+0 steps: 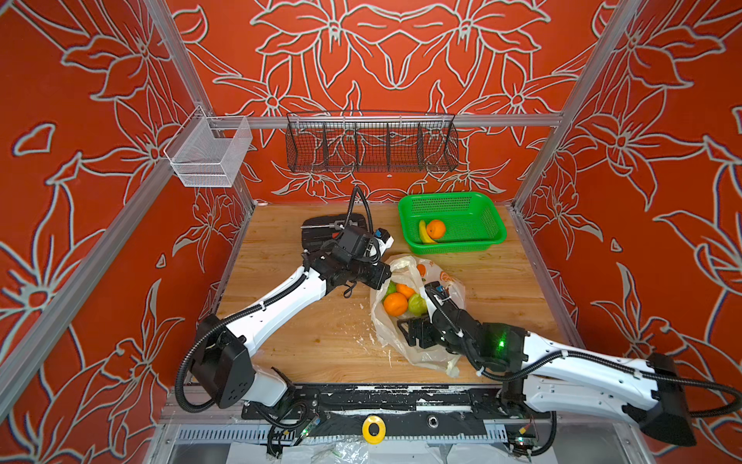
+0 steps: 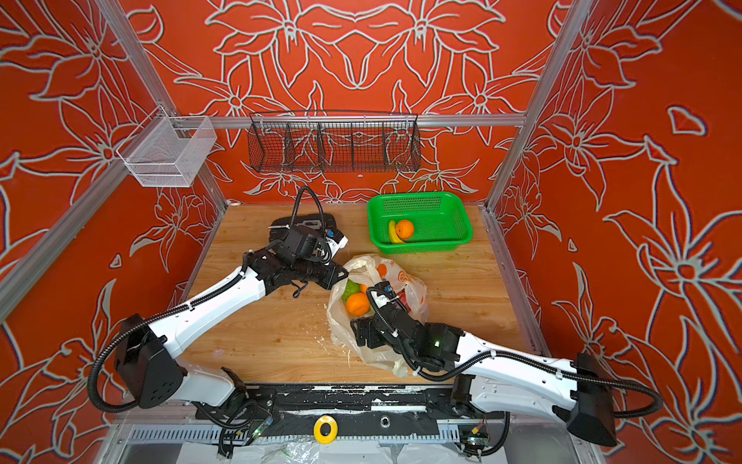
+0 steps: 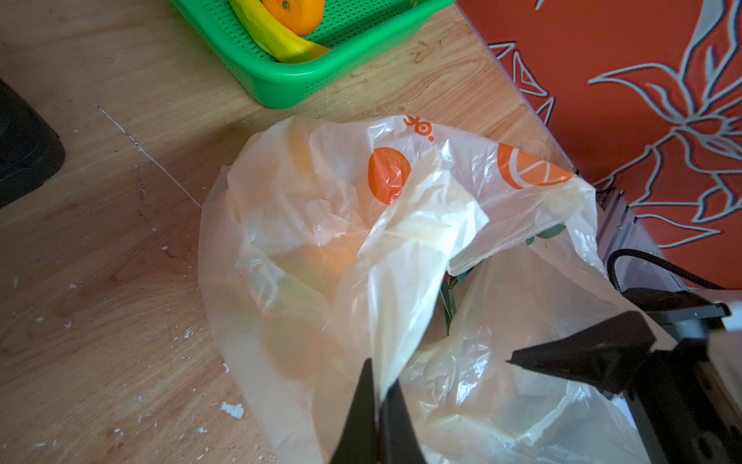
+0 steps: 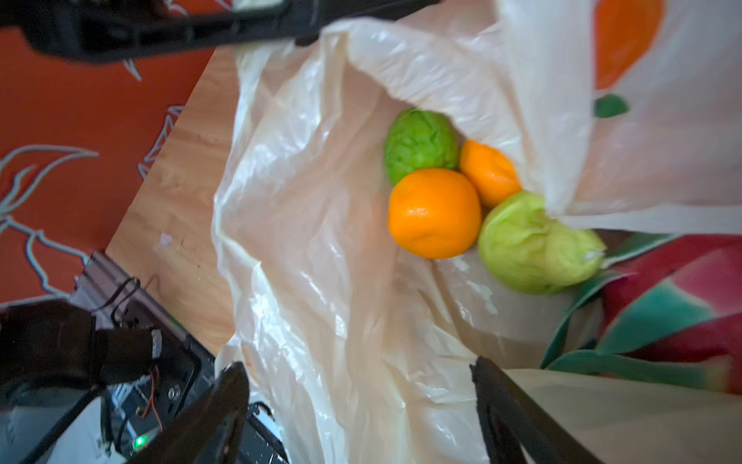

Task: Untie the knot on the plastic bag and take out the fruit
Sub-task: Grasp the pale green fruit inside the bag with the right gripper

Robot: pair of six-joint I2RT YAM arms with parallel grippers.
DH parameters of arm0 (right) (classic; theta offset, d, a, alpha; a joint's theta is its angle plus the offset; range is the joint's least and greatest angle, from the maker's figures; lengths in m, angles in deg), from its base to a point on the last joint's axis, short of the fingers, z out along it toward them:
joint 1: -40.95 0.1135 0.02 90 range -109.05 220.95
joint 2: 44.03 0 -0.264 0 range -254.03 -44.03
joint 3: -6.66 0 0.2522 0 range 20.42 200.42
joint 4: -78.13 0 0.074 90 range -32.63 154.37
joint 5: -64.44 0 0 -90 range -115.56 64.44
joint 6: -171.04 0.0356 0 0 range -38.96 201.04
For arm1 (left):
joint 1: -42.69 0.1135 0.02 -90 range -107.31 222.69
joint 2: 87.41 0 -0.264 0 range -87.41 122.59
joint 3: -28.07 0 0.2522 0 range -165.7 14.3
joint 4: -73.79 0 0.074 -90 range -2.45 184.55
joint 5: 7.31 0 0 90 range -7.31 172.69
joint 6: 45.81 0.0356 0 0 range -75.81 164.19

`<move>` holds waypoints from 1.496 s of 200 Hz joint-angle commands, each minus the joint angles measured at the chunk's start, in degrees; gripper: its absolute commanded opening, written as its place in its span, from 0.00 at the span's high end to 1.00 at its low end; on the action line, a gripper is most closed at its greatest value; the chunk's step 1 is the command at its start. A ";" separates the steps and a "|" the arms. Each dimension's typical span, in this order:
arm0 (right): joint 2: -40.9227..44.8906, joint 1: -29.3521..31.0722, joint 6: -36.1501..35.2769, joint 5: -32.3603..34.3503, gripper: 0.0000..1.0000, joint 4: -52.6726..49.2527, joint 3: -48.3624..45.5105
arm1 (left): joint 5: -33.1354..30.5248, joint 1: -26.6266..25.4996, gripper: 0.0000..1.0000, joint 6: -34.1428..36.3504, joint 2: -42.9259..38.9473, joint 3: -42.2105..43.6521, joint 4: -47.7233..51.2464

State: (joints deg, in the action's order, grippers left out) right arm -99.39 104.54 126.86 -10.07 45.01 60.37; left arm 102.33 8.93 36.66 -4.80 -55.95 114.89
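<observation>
Your L gripper (image 3: 381, 379) is pinched tight on a strip of the plastic bag (image 3: 305, 249) & holds the mouth up. There's no knot to see, so the bag looks open.

Your R gripper (image 4: 357, 367) has its jaws wide apart w/ nothing in them, right at the bag mouth. The fruit (image 1: 395, 303) is inside the bag. The big orange (image 4: 435, 213) sits straight ahead of the R jaws. The green ones (image 4: 419, 144) touch it, & the dragon fruit (image 4: 674, 313) is just beside them.

R arm is free & L is not, so I think R should go straight in for the big orange. The green basket (image 1: 461, 246) is past the bag, near the back wall.
</observation>
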 commanded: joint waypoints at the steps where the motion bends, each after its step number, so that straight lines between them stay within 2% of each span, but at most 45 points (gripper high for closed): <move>1: -2.35 -2.31 0.99 5.07 0.14 -6.31 3.05 | 1.02 0.23 1.00 0.11 -1.38 0.21 -0.61; 26: -7.95 -4.52 -7.16 3.43 0.15 -9.66 7.14 | 0.93 0.26 1.00 0.16 -1.73 0.30 -0.53; 57: -14.31 -9.15 -24.71 -3.00 0.13 -15.79 12.12 | 1.01 0.24 1.00 0.15 -2.10 0.38 -0.44; 78: -17.45 -11.21 -30.24 -2.92 0.12 -18.03 13.98 | 0.94 0.22 1.00 0.15 -2.11 0.30 -0.36; 115: -20.76 -14.71 -34.66 -5.36 0.03 -13.11 13.86 | -0.06 0.23 1.00 -0.44 -2.53 0.52 -0.60; 166: -26.51 -18.29 -39.00 -8.57 0.03 -7.79 14.11 | -0.17 0.18 1.00 -1.17 -2.61 0.49 -0.53; 198: -30.10 -19.39 -40.05 -8.40 0.03 -5.37 14.06 | -0.52 0.25 1.00 -0.78 -2.69 0.54 -0.26; 255: -36.66 -20.57 -41.76 -11.43 0.12 -4.73 15.60 | -0.90 0.18 1.00 -0.56 -2.79 0.40 -0.09; 278: -37.30 -20.67 -41.94 -11.59 0.11 -4.41 14.75 | -1.01 0.21 1.00 -0.47 -2.88 0.39 0.09; 299: -36.67 -20.64 -41.78 -10.88 0.16 -4.36 14.11 | -0.98 0.20 1.00 -0.47 -2.89 0.34 0.00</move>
State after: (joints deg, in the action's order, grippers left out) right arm -136.06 84.19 86.12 -20.72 41.06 74.66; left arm 101.39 8.93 35.61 -5.74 -55.95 114.93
